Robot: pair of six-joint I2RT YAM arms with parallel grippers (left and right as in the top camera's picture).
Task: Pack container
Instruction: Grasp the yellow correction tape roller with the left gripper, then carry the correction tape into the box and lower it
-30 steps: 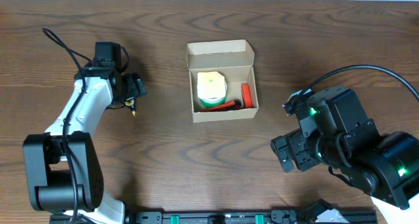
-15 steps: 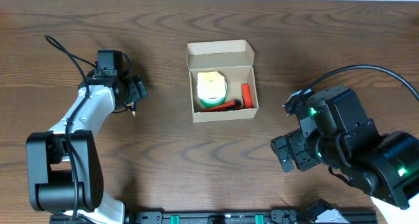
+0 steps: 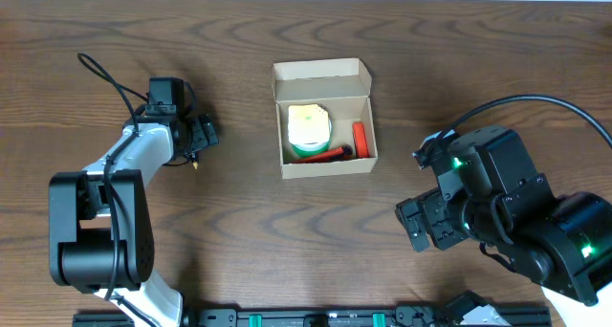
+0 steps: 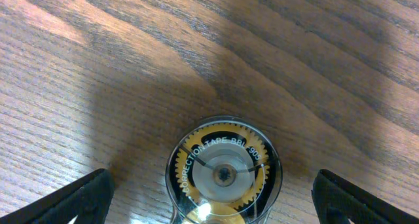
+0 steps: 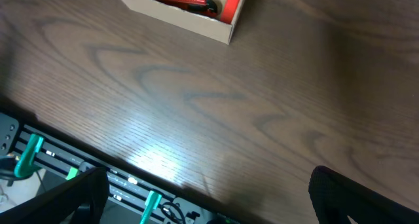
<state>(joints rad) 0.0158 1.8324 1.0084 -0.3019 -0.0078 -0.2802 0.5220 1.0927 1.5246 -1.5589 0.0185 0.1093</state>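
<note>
Left jaws gape wide, correction tape [image 4: 224, 173] between them on the table [image 4: 98, 67] (untouched). Right jaws open too, container [image 5: 196, 24] ahead.

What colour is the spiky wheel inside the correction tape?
Golden yellow, ringed in black. The correction tape shows best in the left wrist view.

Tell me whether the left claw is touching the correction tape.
Apart: left wrist view shows bare wood between correction tape and both left claw fingers.
</note>
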